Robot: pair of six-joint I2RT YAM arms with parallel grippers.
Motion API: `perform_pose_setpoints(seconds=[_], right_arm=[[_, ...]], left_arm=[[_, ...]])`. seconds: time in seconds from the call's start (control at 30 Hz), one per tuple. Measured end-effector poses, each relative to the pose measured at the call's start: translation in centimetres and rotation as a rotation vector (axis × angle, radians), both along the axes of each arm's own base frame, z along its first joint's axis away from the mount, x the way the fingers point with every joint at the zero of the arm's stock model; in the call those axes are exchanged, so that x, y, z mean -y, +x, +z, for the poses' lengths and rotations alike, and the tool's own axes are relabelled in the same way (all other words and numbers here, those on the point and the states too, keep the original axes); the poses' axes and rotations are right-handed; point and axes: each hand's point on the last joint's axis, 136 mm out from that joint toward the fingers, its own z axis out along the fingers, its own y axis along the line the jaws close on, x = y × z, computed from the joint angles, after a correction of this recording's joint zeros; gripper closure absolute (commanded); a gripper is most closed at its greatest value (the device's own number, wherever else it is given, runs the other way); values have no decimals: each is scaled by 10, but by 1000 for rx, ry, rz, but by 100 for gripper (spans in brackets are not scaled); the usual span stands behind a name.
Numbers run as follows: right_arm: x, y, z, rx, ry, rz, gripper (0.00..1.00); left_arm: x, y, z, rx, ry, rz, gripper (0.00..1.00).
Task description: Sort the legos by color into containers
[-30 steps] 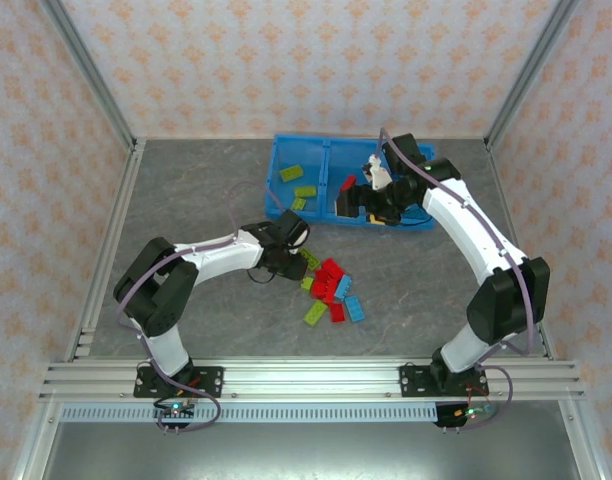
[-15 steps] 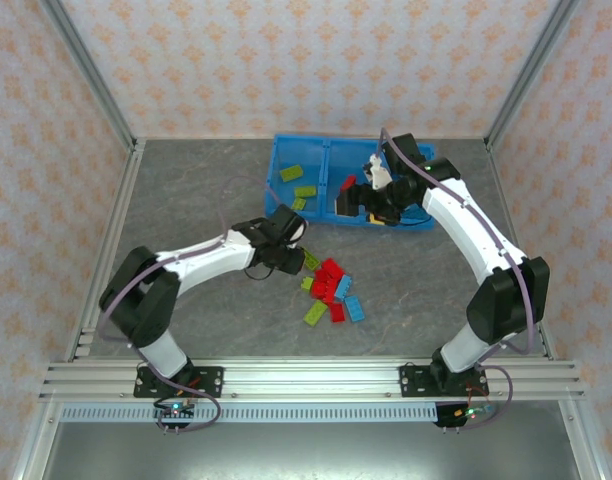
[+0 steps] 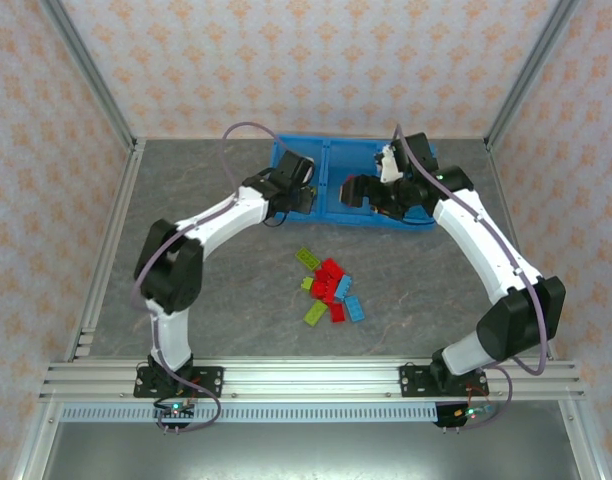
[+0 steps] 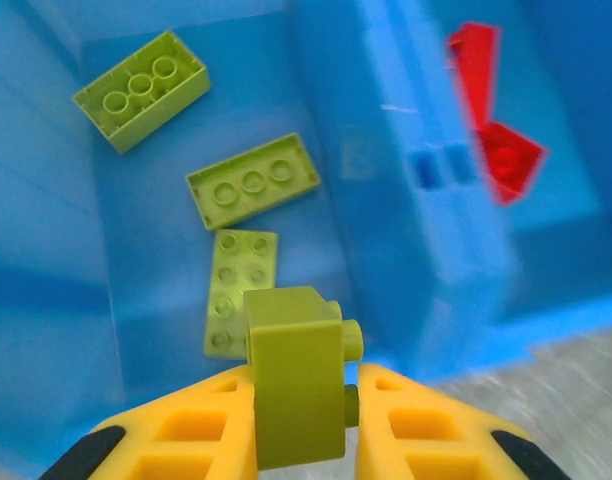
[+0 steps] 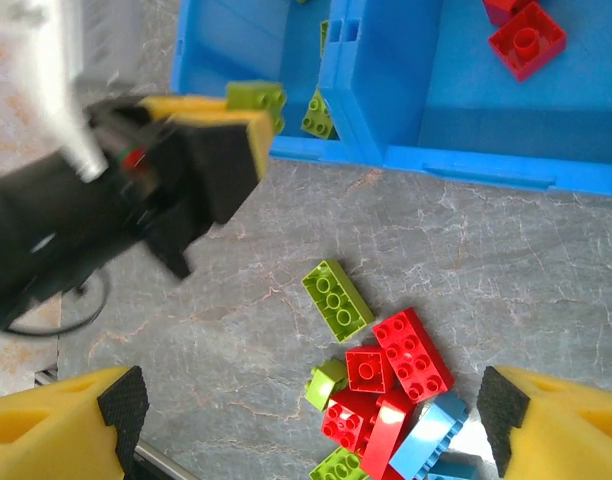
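Top view, left gripper (image 3: 298, 192): reaches over the left section of the bin (image 3: 351, 139); too small here to tell how its jaws stand
Top view, right gripper (image 3: 358, 190): hangs over the bin's near wall, by the middle section
Top view, pile (image 3: 332, 290): red, green and blue legos lie loose on the table (image 3: 236, 300), well apart from the bin; I judge much sorting is left
Left wrist, left gripper (image 4: 298, 400): yellow fingers (image 4: 186, 430) pinch the held brick (image 4: 294, 370), green and upright, above the left section; I judge it is held there to drop among its own color
Left wrist, green bricks (image 4: 253, 180): three lie flat on that section's floor, one just under the held brick
Left wrist, divider (image 4: 406, 200): a blue wall just right of the held brick; a drift right could land the brick on it or among the red bricks (image 4: 508, 162) beyond
Right wrist, right gripper (image 5: 311, 425): fingers (image 5: 56, 420) spread wide with nothing between them and the pile below, likely poised for the next pick
Right wrist, left gripper (image 5: 221, 130): carries the held brick (image 5: 256, 97) at the bin's near edge; the arms are near each other, which could crowd a move to the bin
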Motion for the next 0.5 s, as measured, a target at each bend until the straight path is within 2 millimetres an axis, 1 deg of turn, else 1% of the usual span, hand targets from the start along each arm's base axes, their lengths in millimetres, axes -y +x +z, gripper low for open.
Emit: perform_pose_setpoints(seconds=[0.1, 0.17, 0.23, 0.37, 0.43, 0.5], right_arm=[[3, -4, -2, -3, -5, -10, 12], [4, -5, 0, 4, -8, -14, 12], [6, -7, 0, 9, -11, -18, 12], [10, -10, -5, 1, -25, -29, 13], [11, -11, -11, -7, -40, -33, 12], [10, -14, -18, -10, -70, -32, 13]], left_arm=[[-2, 19, -21, -19, 27, 12, 66], [0, 27, -22, -15, 29, 13, 62], [1, 31, -15, 0, 24, 12, 59], [1, 32, 11, 45, 9, 1, 59], [-1, 27, 25, 65, -1, -2, 60], [-6, 14, 45, 86, -20, -8, 60]])
